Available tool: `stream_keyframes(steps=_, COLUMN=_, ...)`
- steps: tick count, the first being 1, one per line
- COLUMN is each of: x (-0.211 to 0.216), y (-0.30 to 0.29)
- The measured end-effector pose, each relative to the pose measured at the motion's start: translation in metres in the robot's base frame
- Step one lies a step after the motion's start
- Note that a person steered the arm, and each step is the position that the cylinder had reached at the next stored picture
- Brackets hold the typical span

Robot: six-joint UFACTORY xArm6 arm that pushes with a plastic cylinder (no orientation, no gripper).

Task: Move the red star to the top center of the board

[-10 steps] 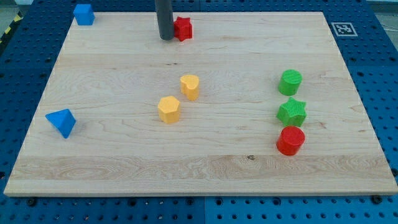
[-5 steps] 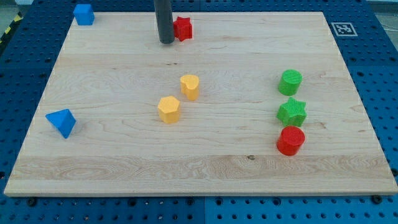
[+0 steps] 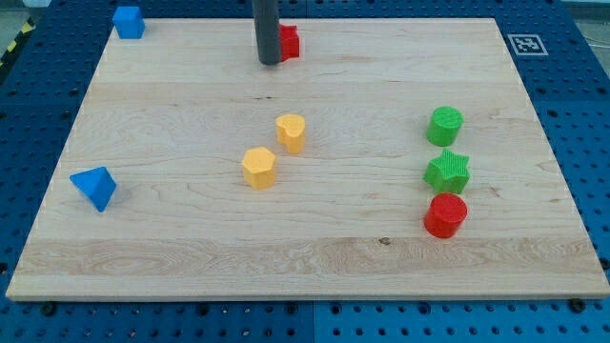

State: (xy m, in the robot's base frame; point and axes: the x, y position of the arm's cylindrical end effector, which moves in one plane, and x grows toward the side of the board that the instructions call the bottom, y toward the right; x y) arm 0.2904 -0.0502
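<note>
The red star (image 3: 289, 42) sits near the top edge of the wooden board (image 3: 172, 105), around the middle of its width. The dark rod comes down from the view's top and covers the star's left part. My tip (image 3: 270, 62) rests on the board just left of and slightly below the star, touching or nearly touching it.
A yellow heart (image 3: 292, 132) and a yellow hexagon (image 3: 258, 168) lie mid-board. A green cylinder (image 3: 445, 125), green star (image 3: 447, 171) and red cylinder (image 3: 445, 214) line up at the right. Blue blocks sit at the top left (image 3: 128, 21) and at the left (image 3: 94, 187).
My tip has moved a little to the right and down, now covering more of the red star's left side. The star has shifted slightly right. The other blocks have not moved.
</note>
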Motion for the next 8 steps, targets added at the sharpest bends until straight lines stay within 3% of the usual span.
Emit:
stream_keyframes(steps=3, x=0.017, y=0.025)
stream_keyframes(steps=8, x=-0.021, y=0.025)
